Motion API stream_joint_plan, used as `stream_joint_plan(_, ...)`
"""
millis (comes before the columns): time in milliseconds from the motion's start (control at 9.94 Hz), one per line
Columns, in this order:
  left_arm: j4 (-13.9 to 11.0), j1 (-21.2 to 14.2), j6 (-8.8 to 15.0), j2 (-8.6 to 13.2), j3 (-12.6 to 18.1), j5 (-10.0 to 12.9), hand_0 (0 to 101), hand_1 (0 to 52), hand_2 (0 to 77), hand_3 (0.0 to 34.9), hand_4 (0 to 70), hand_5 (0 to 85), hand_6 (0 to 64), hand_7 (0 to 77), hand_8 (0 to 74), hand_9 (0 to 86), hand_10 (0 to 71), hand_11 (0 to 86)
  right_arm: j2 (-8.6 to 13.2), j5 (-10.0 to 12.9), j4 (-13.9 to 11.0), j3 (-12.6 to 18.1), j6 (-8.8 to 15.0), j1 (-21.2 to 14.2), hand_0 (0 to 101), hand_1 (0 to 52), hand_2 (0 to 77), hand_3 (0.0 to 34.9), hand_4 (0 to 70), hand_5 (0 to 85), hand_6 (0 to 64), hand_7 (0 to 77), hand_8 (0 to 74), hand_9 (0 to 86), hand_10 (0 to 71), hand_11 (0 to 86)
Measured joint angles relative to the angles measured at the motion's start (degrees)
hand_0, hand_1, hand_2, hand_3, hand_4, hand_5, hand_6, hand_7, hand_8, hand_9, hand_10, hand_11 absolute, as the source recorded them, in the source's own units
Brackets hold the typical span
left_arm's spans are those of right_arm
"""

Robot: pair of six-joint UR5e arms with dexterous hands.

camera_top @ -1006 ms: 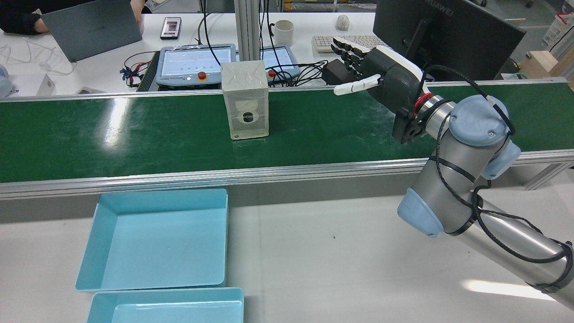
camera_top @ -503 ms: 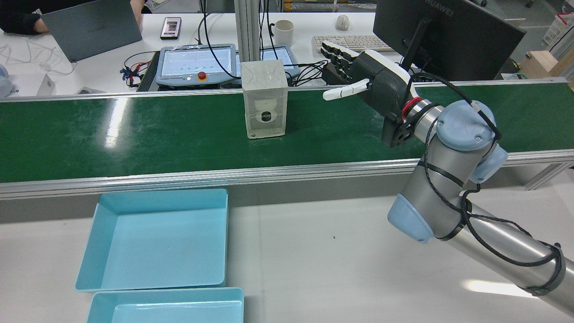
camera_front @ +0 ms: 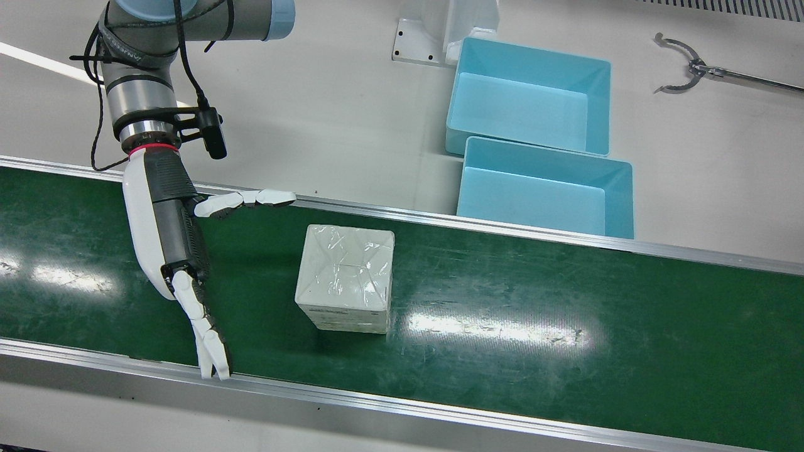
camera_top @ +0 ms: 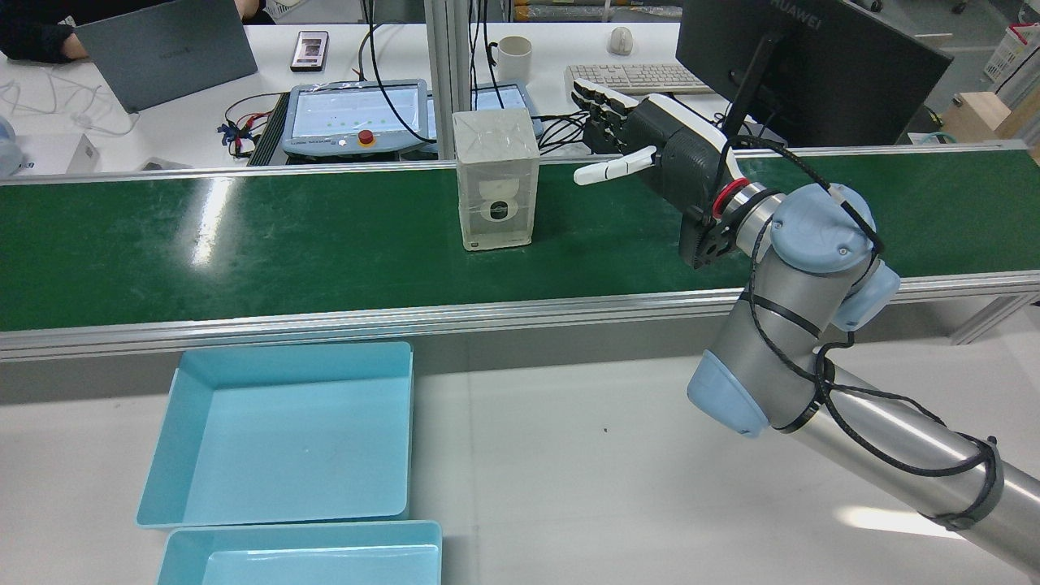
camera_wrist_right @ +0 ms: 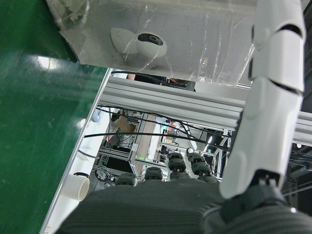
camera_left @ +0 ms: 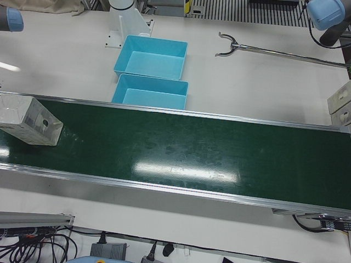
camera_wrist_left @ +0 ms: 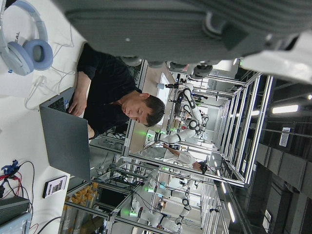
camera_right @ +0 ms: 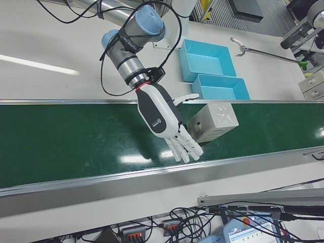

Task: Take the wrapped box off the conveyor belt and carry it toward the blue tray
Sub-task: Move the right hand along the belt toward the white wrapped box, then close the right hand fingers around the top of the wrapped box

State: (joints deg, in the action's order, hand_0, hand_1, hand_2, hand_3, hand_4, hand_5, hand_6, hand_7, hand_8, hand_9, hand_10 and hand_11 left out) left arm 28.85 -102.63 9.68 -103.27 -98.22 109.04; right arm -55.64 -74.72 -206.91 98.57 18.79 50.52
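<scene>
Plastic-wrapped box (camera_front: 345,277) standing upright on the green conveyor belt (camera_front: 565,314), near the right hand (camera_front: 179,251), not touching. Fingers spread, holding nothing. Best to wait, then close thumb and fingers on opposite faces. Farther off, blue tray (camera_front: 545,193). Box nearer the hand than a second ago. Left hand open, holding nothing.

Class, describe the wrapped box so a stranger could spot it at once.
Find the long green conveyor belt crossing the station. On it, beside the open right robot hand, stands the wrapped box: a whitish carton in crinkled clear film, the only item on the belt.
</scene>
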Motion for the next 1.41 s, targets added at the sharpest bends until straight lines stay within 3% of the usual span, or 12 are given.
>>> stream_joint_plan(1006, 0.0, 0.0, 0.0, 0.0, 0.0, 0.0, 0, 0.0, 0.5, 0.0, 0.0, 1.1, 0.0, 0.0, 0.0, 0.0, 0.0, 0.0, 0.1, 1.2, 1.9, -1.9, -0.1, -2.1, 45, 10.9, 12.5, 4.1, 4.4, 6.0, 0.0, 0.5, 1.1, 1.6, 0.0, 1.6)
stream_joint_plan(1409, 0.0, 0.0, 0.0, 0.0, 0.0, 0.0, 0, 0.0, 0.5, 0.0, 0.0, 1.1, 0.0, 0.0, 0.0, 0.0, 0.5, 0.0, 0.0, 2.9, 1.9, -1.9, -0.1, -2.2, 45, 10.9, 12.5, 3.2, 4.4, 6.0, 0.0, 0.5, 1.1, 1.6, 0.0, 1.6)
